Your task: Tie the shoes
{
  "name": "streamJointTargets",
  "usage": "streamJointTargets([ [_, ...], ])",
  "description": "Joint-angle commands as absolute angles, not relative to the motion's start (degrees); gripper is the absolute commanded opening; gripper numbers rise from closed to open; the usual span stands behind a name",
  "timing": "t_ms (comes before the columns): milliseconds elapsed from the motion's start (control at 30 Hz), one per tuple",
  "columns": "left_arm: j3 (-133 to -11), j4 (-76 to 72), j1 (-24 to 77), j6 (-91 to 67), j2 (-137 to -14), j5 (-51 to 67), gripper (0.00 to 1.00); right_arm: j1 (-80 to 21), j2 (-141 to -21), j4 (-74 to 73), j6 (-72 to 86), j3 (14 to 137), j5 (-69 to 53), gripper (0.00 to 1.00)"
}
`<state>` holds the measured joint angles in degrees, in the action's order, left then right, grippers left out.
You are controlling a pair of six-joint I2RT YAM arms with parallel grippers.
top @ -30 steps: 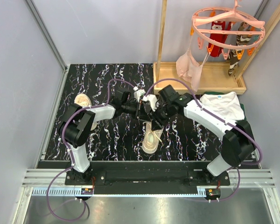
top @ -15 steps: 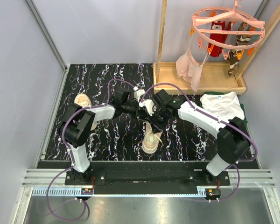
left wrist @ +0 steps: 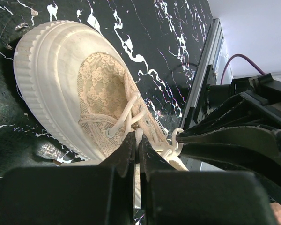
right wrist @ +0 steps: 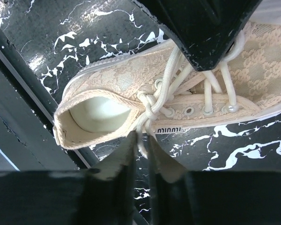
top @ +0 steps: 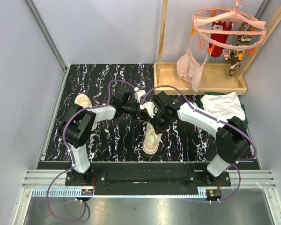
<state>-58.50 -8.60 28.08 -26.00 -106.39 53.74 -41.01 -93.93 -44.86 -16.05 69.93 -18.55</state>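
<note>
Shoes on this table are two small beige woven low-top sneakers with white laces and pale ribbed soles, lying well apart on the black, white-veined marble-pattern tabletop [top: 107, 138]. The left-hand shoe [top: 83, 100] sits at the far left, partly hidden behind the left arm and untouched. The left gripper [left wrist: 136, 138] hangs over the middle shoe [top: 152, 138], its fingers pressed together on one white lace strand [left wrist: 131, 110] that runs up from the eyelets. The middle shoe rests on its sole in the centre of the table, between the two arms, with both grippers crowded over its laced end. The right gripper [right wrist: 141, 138] is just beside the left one. Its fingers stand nearly together around the other lace end [right wrist: 143, 123], which drops from a crossing of the laces by the top eyelets. Whether they pinch it I cannot tell.

The step in hand looks like taking both lace ends of the middle shoe to draw the first crossing tight. The next move calls for a firm right-side pinch, then an even pull in opposite directions without lifting or dragging the shoe.
</note>
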Motion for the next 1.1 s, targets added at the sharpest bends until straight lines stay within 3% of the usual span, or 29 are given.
streamJointTargets([
  [0, -60.56, -11.43, 27.86, -25.93, -106.88, 52.47, 0.00, -41.84, -93.52, -44.38, -17.23, 69.52, -17.05, 0.09],
  [67, -60.56, -11.25, 27.86, -25.84, -106.79, 52.47, 0.00, -41.84, -92.91, -44.38, -17.40, 69.43, -16.88, 0.00],
  [1067, -60.73, -8.88, 24.43, -23.55, -106.26, 50.80, 0.00, -41.84, -84.46, -48.25, -18.81, 61.00, -17.93, 0.00],
])
